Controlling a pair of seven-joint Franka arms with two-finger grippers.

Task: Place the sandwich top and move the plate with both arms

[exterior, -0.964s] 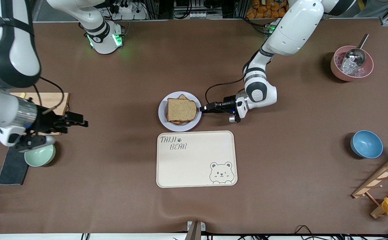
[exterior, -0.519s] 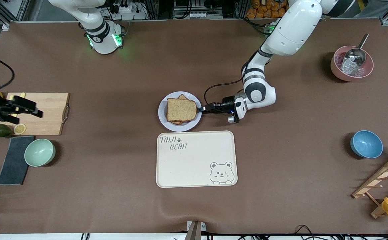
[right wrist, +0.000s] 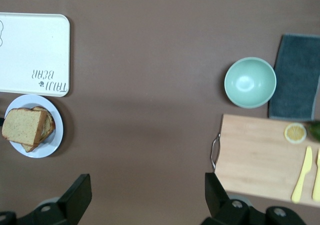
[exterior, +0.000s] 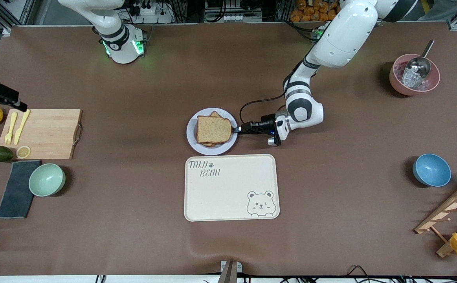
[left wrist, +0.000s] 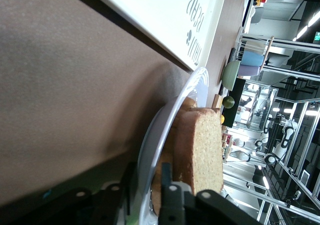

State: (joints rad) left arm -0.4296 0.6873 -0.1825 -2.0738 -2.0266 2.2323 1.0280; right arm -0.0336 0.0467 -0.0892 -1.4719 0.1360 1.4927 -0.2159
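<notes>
The sandwich top (exterior: 213,129), a plain brown slice, lies on the stacked sandwich on the small pale plate (exterior: 192,136) at mid-table. My left gripper (exterior: 237,129) lies low at the plate's rim on the left arm's side. In the left wrist view its fingers (left wrist: 172,197) straddle the plate rim (left wrist: 170,115), one under it and one over it beside the sandwich top (left wrist: 202,150), and a thin gap still shows. My right gripper (exterior: 4,96) hangs high over the right arm's end of the table, open (right wrist: 147,200) and holding nothing.
The cream bear tray (exterior: 228,192) lies just nearer the camera than the plate. A cutting board (exterior: 47,133) with cutlery, fruit, a green bowl (exterior: 46,179) and a dark cloth are at the right arm's end. A pink bowl (exterior: 414,74), a blue bowl (exterior: 431,169) and a wooden rack (exterior: 452,212) are at the left arm's end.
The right arm has swung away from beside the green bowl, out past the cutting board to the table's end. The left gripper has closed slightly at the plate's rim.
</notes>
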